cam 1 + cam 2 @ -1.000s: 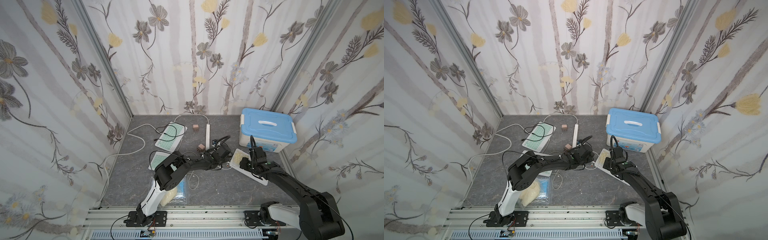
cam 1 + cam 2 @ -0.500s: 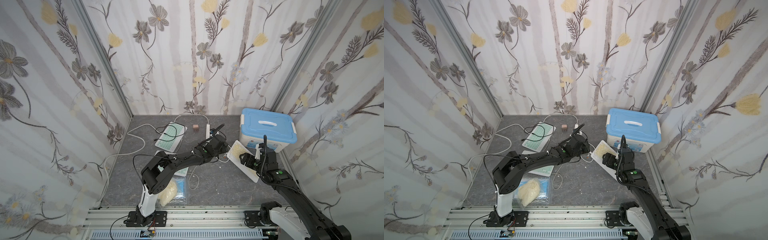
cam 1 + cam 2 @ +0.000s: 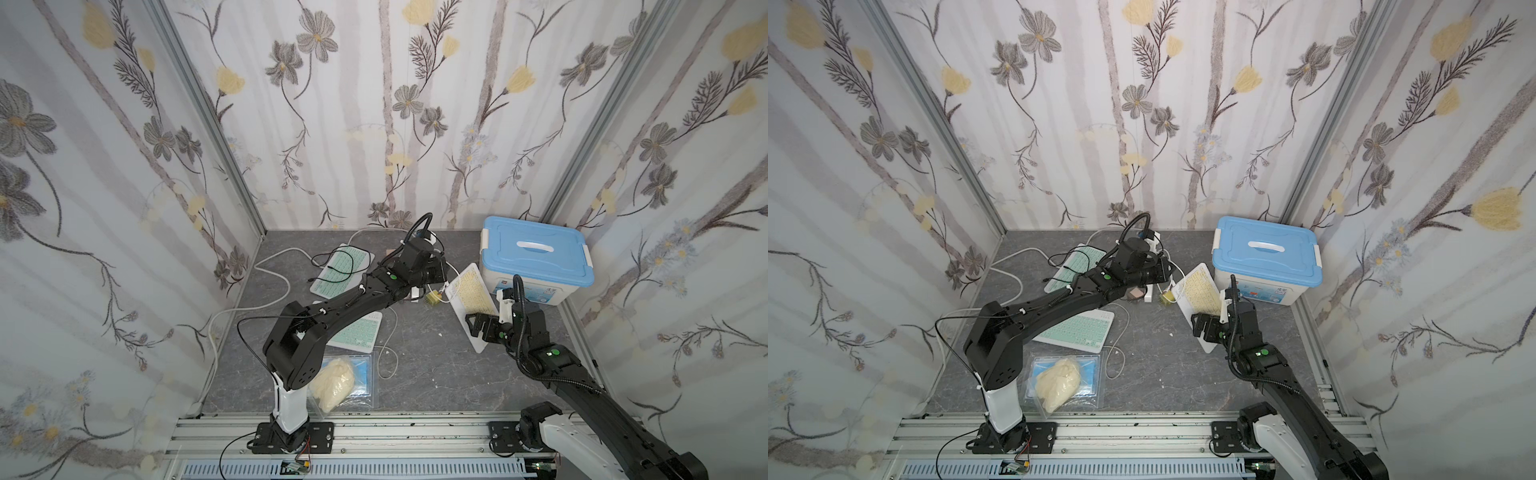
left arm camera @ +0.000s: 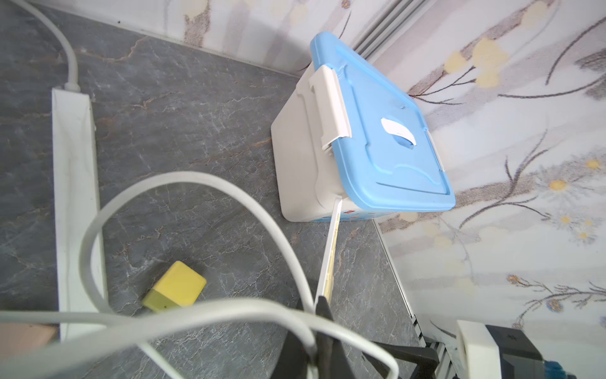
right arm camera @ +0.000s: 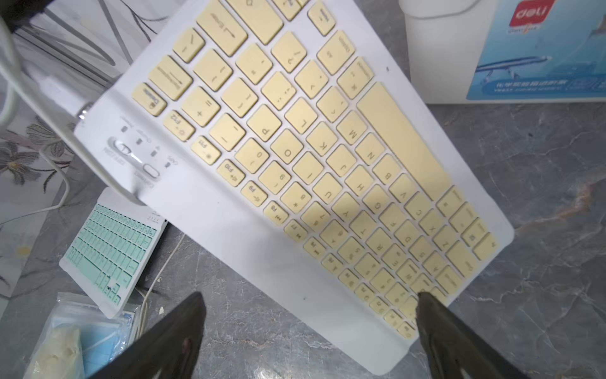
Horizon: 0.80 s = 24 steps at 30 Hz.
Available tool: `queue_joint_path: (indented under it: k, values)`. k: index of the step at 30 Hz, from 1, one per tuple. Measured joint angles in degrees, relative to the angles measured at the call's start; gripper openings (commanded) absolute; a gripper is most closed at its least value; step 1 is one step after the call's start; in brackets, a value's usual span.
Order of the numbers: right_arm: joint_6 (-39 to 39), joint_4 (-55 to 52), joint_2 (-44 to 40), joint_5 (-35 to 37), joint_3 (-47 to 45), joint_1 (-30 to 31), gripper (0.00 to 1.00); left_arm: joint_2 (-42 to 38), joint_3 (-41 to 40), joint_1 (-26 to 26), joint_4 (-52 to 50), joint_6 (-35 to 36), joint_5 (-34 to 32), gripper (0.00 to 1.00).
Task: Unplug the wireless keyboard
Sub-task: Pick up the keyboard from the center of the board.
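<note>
The wireless keyboard point(image 3: 471, 291) point(image 3: 1200, 291), white with yellow keys, stands tilted beside the blue-lidded box, seen edge-on in the left wrist view point(image 4: 331, 249). Its keys fill the right wrist view point(image 5: 328, 147). A white cable point(image 4: 203, 311) loops to a plug point(image 5: 83, 110) at the keyboard's upper corner; I cannot tell whether the plug is seated. My left gripper point(image 3: 442, 274) point(image 4: 319, 331) is shut on this cable by that corner. At the keyboard's lower end my right gripper point(image 3: 478, 328) point(image 5: 308, 325) is open, its fingers point(image 5: 173, 334) wide apart and holding nothing.
The blue-lidded box point(image 3: 536, 257) stands at the back right. A yellow charger block point(image 3: 433, 298) lies by a white power strip point(image 4: 73, 197). Two green keyboards point(image 3: 343, 270) point(image 3: 357, 332) and a plastic bag point(image 3: 345, 374) lie on the left, with loose cables.
My right gripper has opened and let go of the keyboard, drawing back a little. The left gripper, still shut on the cable, moved toward the back wall, and the keyboard tilted up.
</note>
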Motion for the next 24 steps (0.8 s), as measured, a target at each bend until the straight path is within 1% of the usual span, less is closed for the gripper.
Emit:
queue_joint_path:
  k: [4,7,10,14,20,24]
  values:
    - [-2.0,5.0,-1.6,-2.6,-1.6,-3.4,0.99,-0.4,1.7,2.6,-2.7,3.7,5.6,0.0]
    - [-2.8,10.5,-1.4,-6.8,-3.3,-6.8,1.0,0.0,3.8,4.4,-5.3,6.0,11.2,0.0]
    - [-3.9,18.2,0.9,-12.4,-4.4,-8.5,0.99,0.8,7.1,6.0,-8.2,8.8,16.5,0.0]
    - [-6.7,27.2,4.2,-18.1,-4.7,-9.2,1.0,1.1,11.0,7.4,-13.7,13.8,21.4,0.0]
    - [-10.3,36.8,9.2,-24.4,-4.6,-11.4,0.99,1.1,14.3,8.1,-20.3,21.1,27.8,0.0]
    - [-13.3,40.0,14.6,-30.1,-2.3,-12.5,0.99,1.1,16.3,8.1,-24.8,25.6,31.0,0.0]
